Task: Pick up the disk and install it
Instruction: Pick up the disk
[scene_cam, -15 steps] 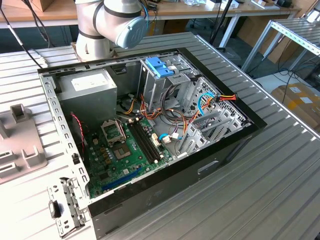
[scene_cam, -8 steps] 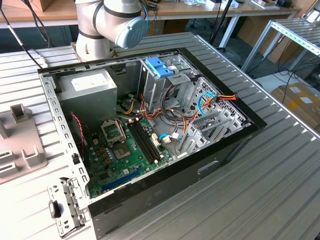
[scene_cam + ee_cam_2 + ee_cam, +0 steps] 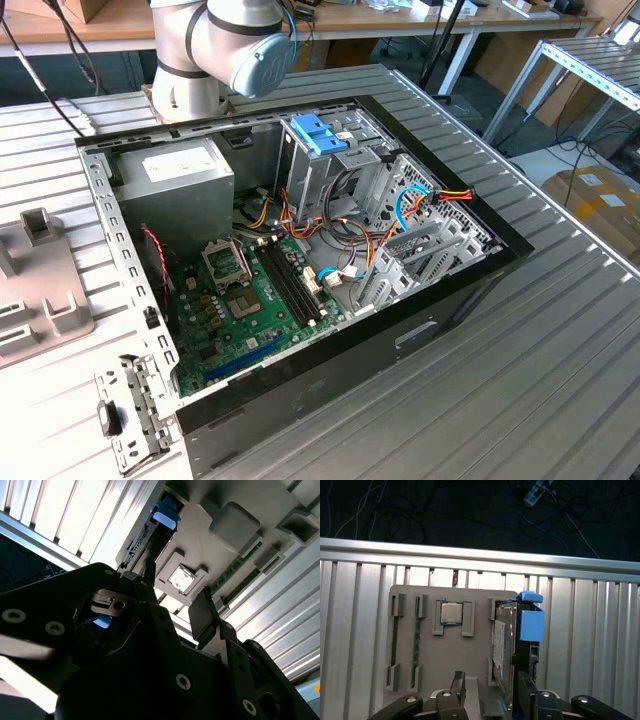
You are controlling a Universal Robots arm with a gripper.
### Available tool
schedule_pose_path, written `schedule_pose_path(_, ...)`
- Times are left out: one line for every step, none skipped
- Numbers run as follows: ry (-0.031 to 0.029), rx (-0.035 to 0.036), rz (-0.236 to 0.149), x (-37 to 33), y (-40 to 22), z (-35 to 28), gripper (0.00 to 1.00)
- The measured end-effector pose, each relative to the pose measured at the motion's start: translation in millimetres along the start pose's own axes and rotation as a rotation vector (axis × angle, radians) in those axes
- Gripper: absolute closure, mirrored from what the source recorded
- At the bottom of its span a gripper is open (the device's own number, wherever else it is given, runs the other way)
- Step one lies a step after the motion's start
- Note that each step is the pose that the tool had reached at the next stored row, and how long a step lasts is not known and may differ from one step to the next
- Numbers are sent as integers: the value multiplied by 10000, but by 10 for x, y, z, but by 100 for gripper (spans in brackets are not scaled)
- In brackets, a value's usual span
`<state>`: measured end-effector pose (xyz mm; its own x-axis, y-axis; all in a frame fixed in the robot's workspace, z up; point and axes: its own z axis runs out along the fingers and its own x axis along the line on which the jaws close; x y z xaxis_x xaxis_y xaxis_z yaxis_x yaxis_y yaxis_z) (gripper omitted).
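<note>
Gripper [image 3: 491,692] released, fingers spread, holding nothing, poised near the disk [image 3: 501,647] (edge-on, blue trim), which stands in a slot of the grey holder tray [image 3: 475,665], beside a processor chip [image 3: 452,613]

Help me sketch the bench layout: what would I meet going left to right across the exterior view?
Grey fixture tray → grey power-supply box → light-blue drive-bay latch → red and yellow cable bundle → cardboard box.
</note>
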<state>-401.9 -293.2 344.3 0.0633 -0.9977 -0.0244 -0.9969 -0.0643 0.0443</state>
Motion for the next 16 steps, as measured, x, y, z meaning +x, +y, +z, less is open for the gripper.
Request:
schedule_pose_path(0,0,0,-2,0,2,46)
schedule_pose_path(0,0,0,-4,0,4,46)
schedule_pose_path(0,0,0,-6,0,6,46)
schedule_pose_path(0,-1,0,-8,0,8,46)
schedule_pose_path(0,0,0,-10,0,9,46)
schedule_pose_path(0,0,1,-12,0,12,46)
schedule_pose_path(0,-1,0,-14,-1,13,46)
schedule_pose_path(0,0,0,-17,-1,16,46)
schedule_pose_path(0,-1,0,-19,0,19,46)
schedule_pose_path(0,-1,0,-20,0,21,46)
schedule_pose_path(0,0,0,-22,-1,23,46)
schedule_pose_path(0,-1,0,-23,-1,25,46)
schedule_pose_path(0,-2,0,-25,-1,28,46)
schedule_pose_path(0,-1,0,-28,-1,31,46)
schedule_pose_path(0,-1,0,-30,0,35,46)
schedule_pose_path(0,0,0,-39,6,52,46)
